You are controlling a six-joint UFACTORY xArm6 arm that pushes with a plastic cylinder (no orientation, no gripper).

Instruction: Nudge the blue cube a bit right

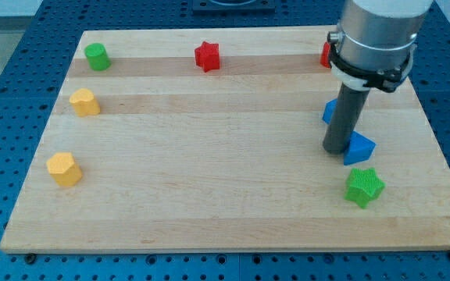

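Observation:
My tip (335, 149) rests on the board at the view's right. A blue block (359, 148) lies right next to it on its right side, seemingly touching; its shape looks wedge-like rather than clearly a cube. A second blue block (330, 112) sits just above the tip, mostly hidden behind the rod, so its shape cannot be made out.
A green star (364, 186) lies just below the blue block. A red block (326, 55) is partly hidden behind the arm at the top right. A red star (207, 56), a green cylinder (96, 56) and two yellow blocks (84, 102) (64, 168) lie further left on the wooden board (209, 187).

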